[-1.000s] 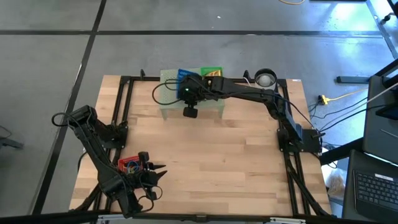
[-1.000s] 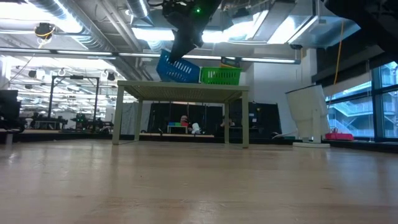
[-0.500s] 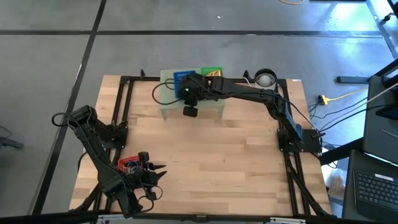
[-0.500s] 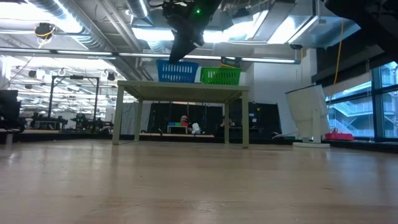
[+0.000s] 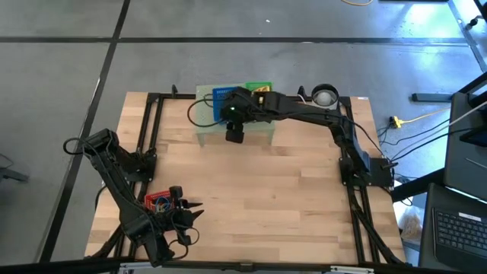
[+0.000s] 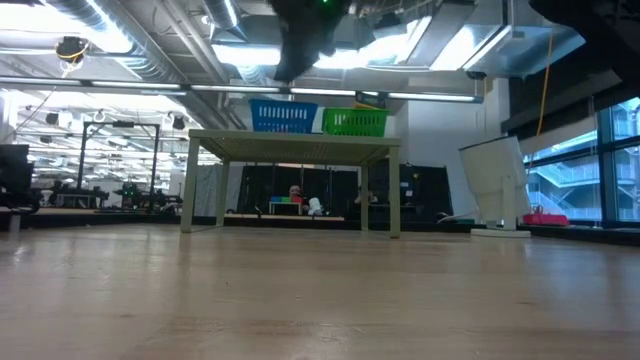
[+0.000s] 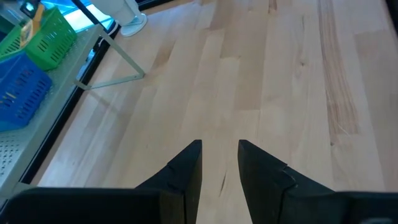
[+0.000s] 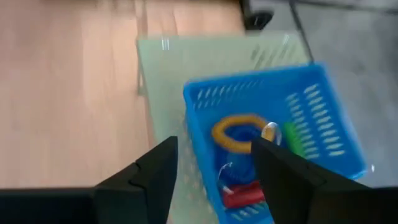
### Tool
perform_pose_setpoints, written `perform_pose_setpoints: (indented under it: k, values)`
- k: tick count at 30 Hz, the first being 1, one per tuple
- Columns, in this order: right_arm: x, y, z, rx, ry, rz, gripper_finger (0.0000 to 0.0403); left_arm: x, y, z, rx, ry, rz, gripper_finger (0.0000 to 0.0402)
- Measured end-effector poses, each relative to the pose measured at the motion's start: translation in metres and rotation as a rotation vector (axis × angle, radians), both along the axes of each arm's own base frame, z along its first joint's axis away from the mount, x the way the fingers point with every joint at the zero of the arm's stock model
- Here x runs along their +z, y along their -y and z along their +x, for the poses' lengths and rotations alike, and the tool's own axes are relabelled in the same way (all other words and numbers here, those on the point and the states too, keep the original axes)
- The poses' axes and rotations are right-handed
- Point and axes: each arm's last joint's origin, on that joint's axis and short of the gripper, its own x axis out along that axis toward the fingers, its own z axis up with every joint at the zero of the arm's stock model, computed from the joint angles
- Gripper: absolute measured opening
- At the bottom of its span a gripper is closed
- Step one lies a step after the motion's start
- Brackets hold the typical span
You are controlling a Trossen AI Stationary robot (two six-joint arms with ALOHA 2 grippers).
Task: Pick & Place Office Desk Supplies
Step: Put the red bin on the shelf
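Note:
The blue tray (image 8: 311, 112) stands level on the pale green mesh riser (image 6: 295, 145) at the table's far edge, beside the green tray (image 6: 354, 122). In it lie an orange ring (image 8: 239, 132), a green piece (image 8: 292, 140), a red piece (image 8: 239, 194) and a silvery clip (image 8: 269, 130). My right gripper (image 8: 214, 149) hangs open just above the blue tray (image 5: 221, 91), touching nothing. My left gripper (image 7: 219, 149) waits open over bare wood at the near left, next to the red tray (image 5: 158, 202) of small supplies.
A white round object (image 5: 325, 96) stands at the far right, beside the riser. Black frame rails (image 5: 148, 137) run along the table's left and right edges. The wide wooden middle of the table (image 5: 259, 190) lies between the arms.
My right gripper has opened and let go of the blue tray, then risen a little. The tray, tilted a second ago, has settled level on the riser next to the green tray.

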Motion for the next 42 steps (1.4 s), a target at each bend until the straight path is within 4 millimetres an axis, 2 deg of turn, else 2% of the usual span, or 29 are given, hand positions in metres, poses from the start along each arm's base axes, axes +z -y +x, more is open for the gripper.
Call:
perform_pose_setpoints:
  k: [7,12,17,21,24,29,33,38,42]
  values:
    - [0.047,-0.019,-0.031,-0.046,0.085,0.061,0.0210,0.001,-0.008,0.009,0.042,0.021,0.014,0.0097]
    - [0.068,-0.032,-0.055,-0.090,0.101,0.121,0.0201,0.000,-0.030,0.022,0.117,-0.030,0.087,0.0097]
    - [0.085,-0.053,-0.080,-0.104,0.095,0.173,0.0189,0.002,-0.078,0.034,0.275,-0.227,0.174,0.0097]
    - [0.086,-0.066,-0.094,-0.116,0.030,0.189,0.0180,0.011,-0.123,0.043,0.428,-0.337,0.210,0.0096]
    - [0.085,-0.077,-0.104,-0.124,-0.045,0.132,0.0174,0.019,-0.155,0.049,0.458,-0.415,0.245,0.0086]
    - [0.082,-0.090,-0.115,-0.137,-0.130,0.025,0.0163,0.034,-0.207,0.052,0.491,-0.514,0.197,0.0062]
    - [0.091,-0.099,-0.124,-0.092,-0.106,0.022,0.0157,0.051,-0.241,0.049,0.465,-0.493,0.104,0.0040]
    - [0.106,-0.104,-0.142,-0.073,-0.054,0.005,0.0155,0.074,-0.280,0.040,0.428,-0.360,-0.047,0.0009]
    - [0.118,-0.112,-0.157,-0.089,0.004,0.000,0.0155,0.078,-0.306,0.035,0.433,-0.320,-0.152,0.0002]
